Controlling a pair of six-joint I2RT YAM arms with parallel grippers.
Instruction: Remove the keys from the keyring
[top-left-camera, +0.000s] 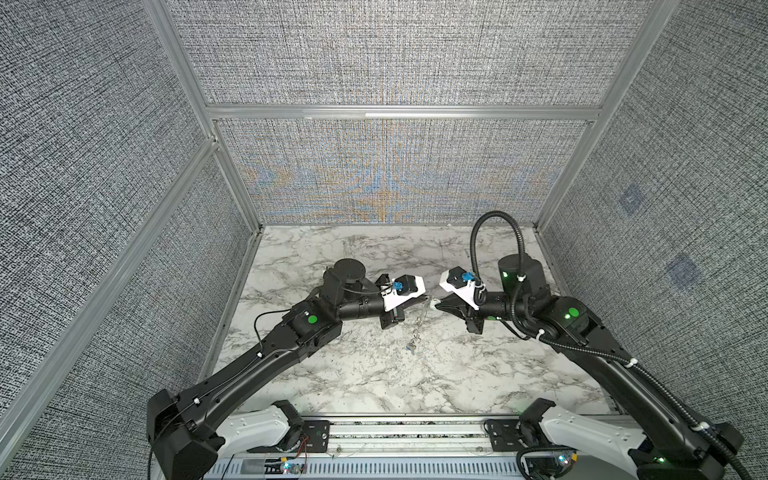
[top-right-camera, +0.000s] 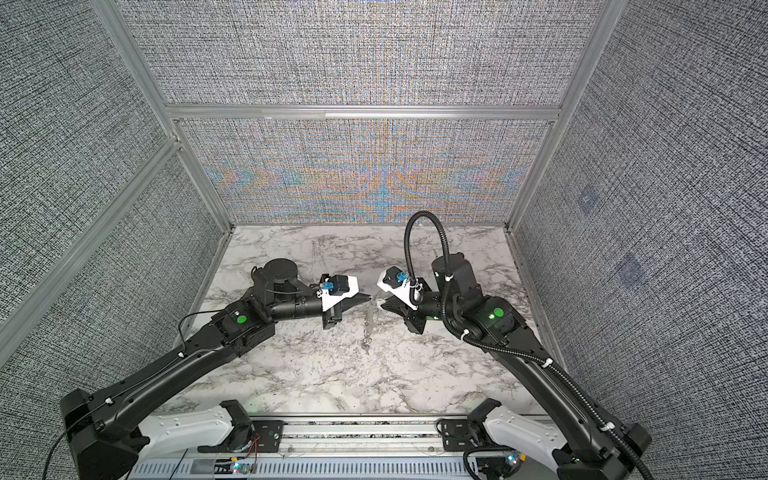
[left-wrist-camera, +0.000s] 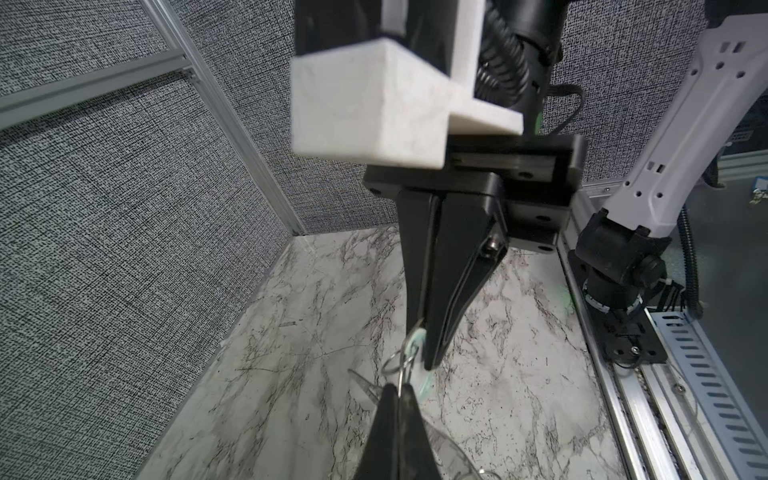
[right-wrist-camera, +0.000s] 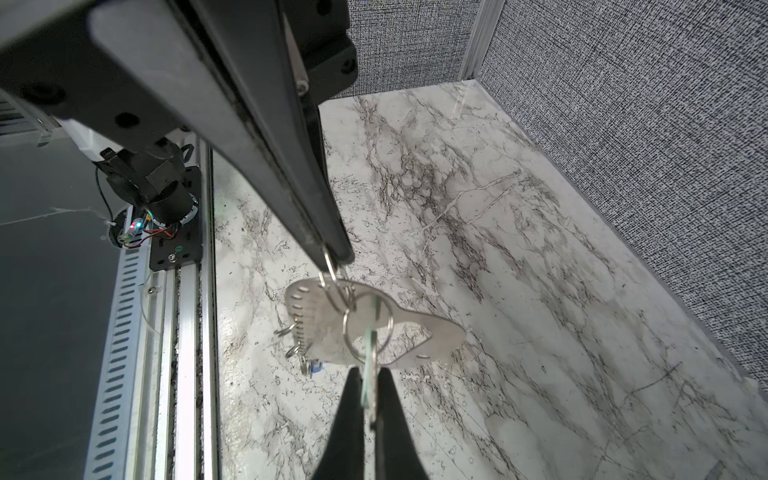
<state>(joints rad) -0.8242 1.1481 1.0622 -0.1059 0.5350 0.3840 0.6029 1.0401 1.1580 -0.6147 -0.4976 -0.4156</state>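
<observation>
The left gripper (right-wrist-camera: 332, 255) was clamped on a thin wire ring (right-wrist-camera: 331, 266), which was pinched at the very tips of its jaws. Facing it, the right gripper (right-wrist-camera: 370, 376) was closed on the key (right-wrist-camera: 375, 399), which was held upright between the fingers beside a pale green strip. The key was carried on a larger ring (right-wrist-camera: 345, 332) just beyond those jaws. The plate (right-wrist-camera: 324, 328) was hung from the wire ring, between and below both sets of jaws, clear of the table (right-wrist-camera: 498, 249). A row of small marks was seen along one edge, but no lettering could be read. At its lower end the keyring (right-wrist-camera: 293, 351) and blue tag (right-wrist-camera: 316, 366) were seen.
</observation>
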